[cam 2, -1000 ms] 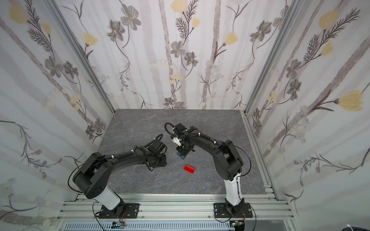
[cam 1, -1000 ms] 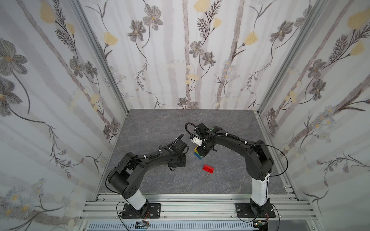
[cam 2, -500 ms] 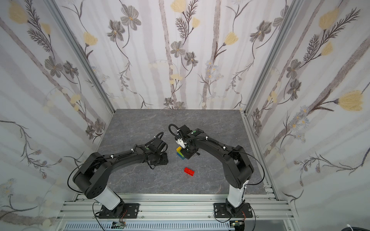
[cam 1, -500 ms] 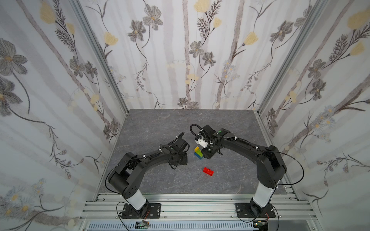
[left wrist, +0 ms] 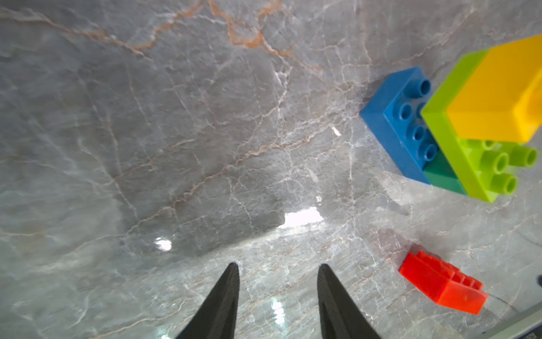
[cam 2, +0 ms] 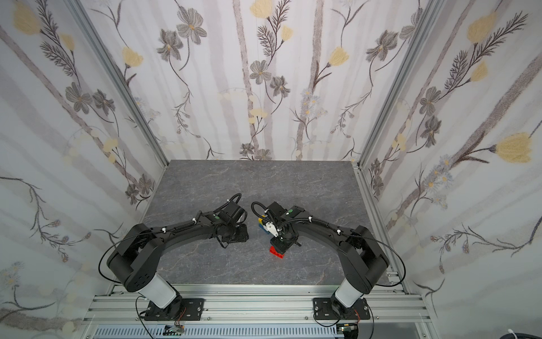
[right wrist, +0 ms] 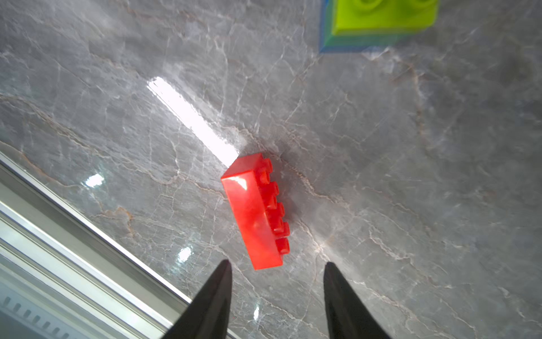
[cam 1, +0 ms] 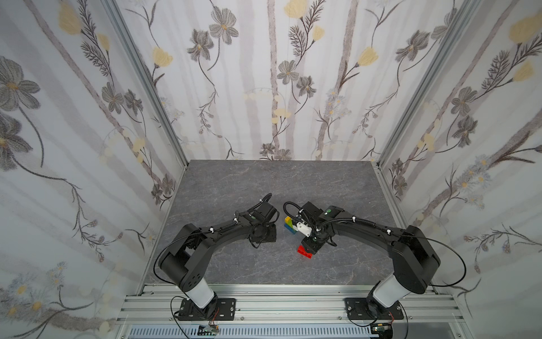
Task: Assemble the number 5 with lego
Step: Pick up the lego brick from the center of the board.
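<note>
A lego stack stands on the grey marble table (cam 1: 234,187): a blue brick (left wrist: 393,123) at the base, then a dark-green one (left wrist: 441,176), a lime-green one (left wrist: 469,164) and a yellow one (left wrist: 495,97) on top. Both top views show this stack (cam 1: 289,226) (cam 2: 261,225) between the two arms. A red brick (right wrist: 253,211) lies apart on its side, nearer the front edge (cam 1: 302,251). My right gripper (right wrist: 275,264) hovers open just over the red brick, touching nothing. My left gripper (left wrist: 277,265) is open and empty, left of the stack (cam 1: 265,234).
An aluminium rail (right wrist: 73,234) runs along the table's front edge close to the red brick. Flowered walls (cam 1: 88,146) close in the left, back and right sides.
My right gripper has left the stack and moved toward the front, over the red brick, opening a little. The stack stays standing on the table. The left arm has barely moved.
</note>
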{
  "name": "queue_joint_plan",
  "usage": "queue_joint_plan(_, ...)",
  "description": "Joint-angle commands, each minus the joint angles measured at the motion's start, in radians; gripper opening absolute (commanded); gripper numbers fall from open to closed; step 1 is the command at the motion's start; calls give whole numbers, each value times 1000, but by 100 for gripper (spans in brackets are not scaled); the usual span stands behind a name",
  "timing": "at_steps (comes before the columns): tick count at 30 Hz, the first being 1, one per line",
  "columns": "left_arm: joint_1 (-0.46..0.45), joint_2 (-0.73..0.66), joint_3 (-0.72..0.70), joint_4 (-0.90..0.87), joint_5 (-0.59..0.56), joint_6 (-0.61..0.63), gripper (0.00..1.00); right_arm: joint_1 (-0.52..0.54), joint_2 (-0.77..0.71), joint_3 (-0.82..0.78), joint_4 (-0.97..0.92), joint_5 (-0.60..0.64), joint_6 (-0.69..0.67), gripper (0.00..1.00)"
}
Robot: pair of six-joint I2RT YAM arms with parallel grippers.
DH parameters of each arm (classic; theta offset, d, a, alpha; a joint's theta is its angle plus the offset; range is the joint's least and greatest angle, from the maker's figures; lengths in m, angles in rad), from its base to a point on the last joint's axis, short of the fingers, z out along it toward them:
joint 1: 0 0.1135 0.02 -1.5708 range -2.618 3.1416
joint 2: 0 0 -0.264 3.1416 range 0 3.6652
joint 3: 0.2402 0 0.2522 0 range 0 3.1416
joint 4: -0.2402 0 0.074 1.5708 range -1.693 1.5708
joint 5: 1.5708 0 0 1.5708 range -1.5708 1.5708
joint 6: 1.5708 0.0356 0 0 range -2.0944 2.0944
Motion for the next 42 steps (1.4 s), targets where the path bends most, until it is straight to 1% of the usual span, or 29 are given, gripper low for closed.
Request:
queue_joint_plan(1, -8, -17, -4, -21, 18, 3, 46, 12, -9, -34, 46, -35, 39, 50)
queue_joint_plan(7, -11, -65, -38, 4, 49, -15, 49, 21, 13, -72, 90, -57, 50, 49)
queue_joint_plan(11, -13, -96, -57, 26, 70, -29, 50, 27, 38, -81, 114, -44, 54, 48)
queue_joint_plan(12, -12, -104, -64, 36, 76, -33, 51, 31, 43, -82, 119, -39, 58, 46)
queue_joint_plan(14, -11, -118, -74, 48, 85, -41, 51, 37, 51, -82, 127, -35, 66, 41)
queue_joint_plan(19, -2, -160, -114, 98, 113, -70, 52, 53, 44, -85, 135, -37, 80, 16)
queue_joint_plan(23, 14, -199, -145, 150, 151, -97, 55, 57, -1, -84, 140, -30, 87, 6)
queue_joint_plan(26, 33, -229, -166, 196, 186, -117, 60, 58, -61, -84, 154, -23, 98, 4)
queue_joint_plan(32, 58, -292, -186, 297, 266, -145, 74, 70, -175, -80, 190, 14, 138, 4)
queue_joint_plan(36, 65, -327, -194, 391, 311, -162, 81, 82, -252, -87, 236, 32, 181, 4)
queue_joint_plan(40, 65, -330, -197, 491, 363, -184, 82, 97, -302, -87, 275, 44, 221, 5)
queue_joint_plan(42, 65, -330, -192, 522, 383, -189, 81, 101, -309, -85, 281, 52, 232, 4)
